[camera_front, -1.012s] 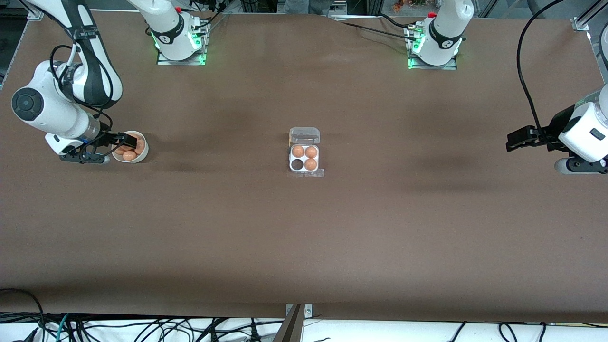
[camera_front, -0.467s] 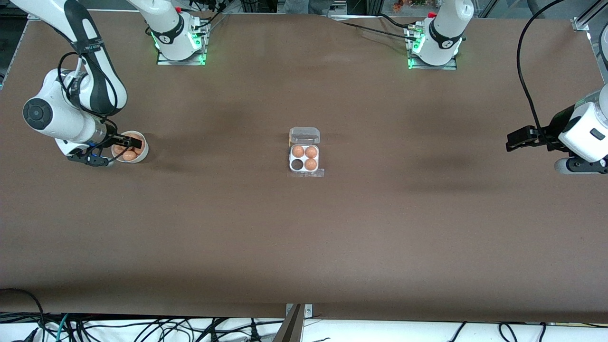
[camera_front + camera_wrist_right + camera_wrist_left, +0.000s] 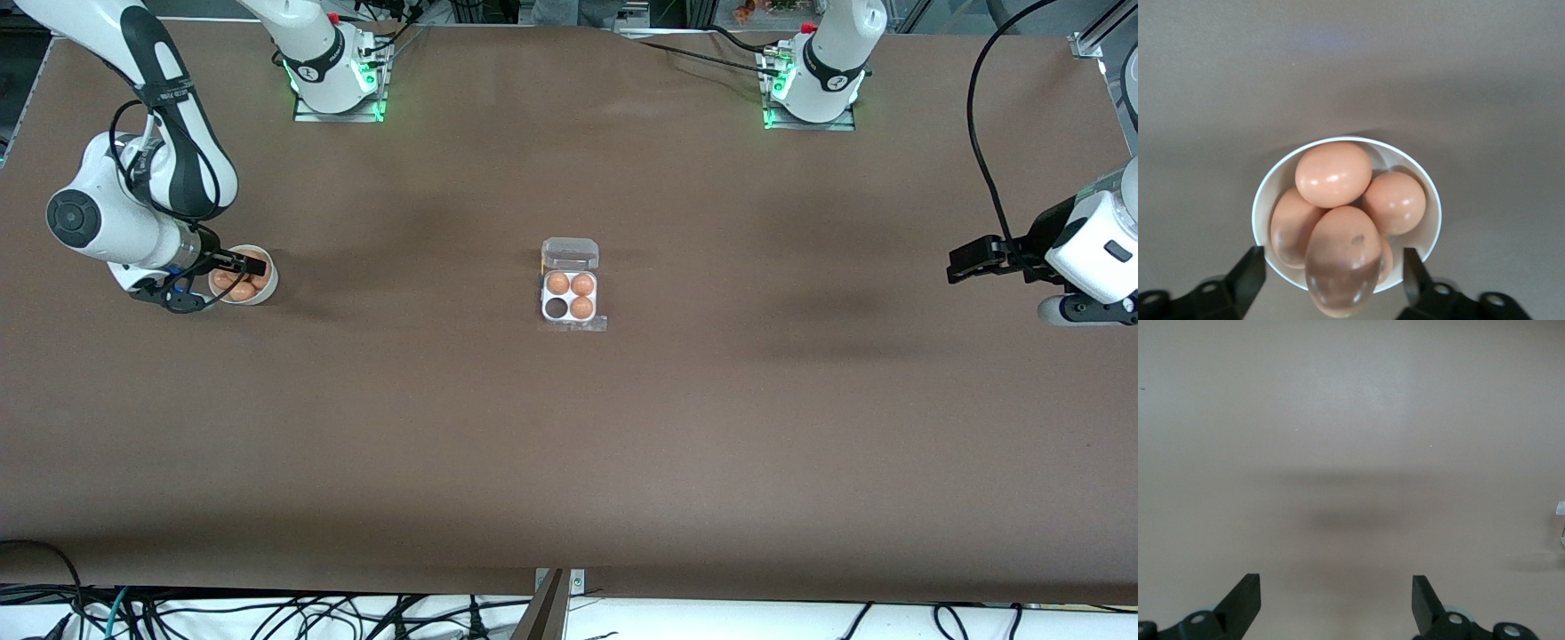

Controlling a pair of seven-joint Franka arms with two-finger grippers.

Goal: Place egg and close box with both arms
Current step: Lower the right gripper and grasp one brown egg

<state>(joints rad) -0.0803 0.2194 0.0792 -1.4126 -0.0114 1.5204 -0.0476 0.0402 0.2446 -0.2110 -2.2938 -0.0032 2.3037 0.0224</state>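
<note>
Front view: the small square clear-plastic box [image 3: 570, 299] is seen at frame centre, lid open, three orange-brown eggs filling its cells and one cell dark. The right gripper [image 3: 242, 262] is held over the round white bowl [image 3: 267, 286] at mid-left.

Left wrist view: the left gripper [image 3: 1336, 603] is spread wide, empty, over bare brown table [image 3: 1351, 420].

Right wrist view: the right gripper's fingers [image 3: 1248, 277] are parted, flanking the nearest smooth orange-brown egg [image 3: 1343, 260] in the bowl.

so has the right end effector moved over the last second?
Yes. The right end effector has come down and shifted slightly across toward the white bowl, staying over its eggs, fingers open.
</note>
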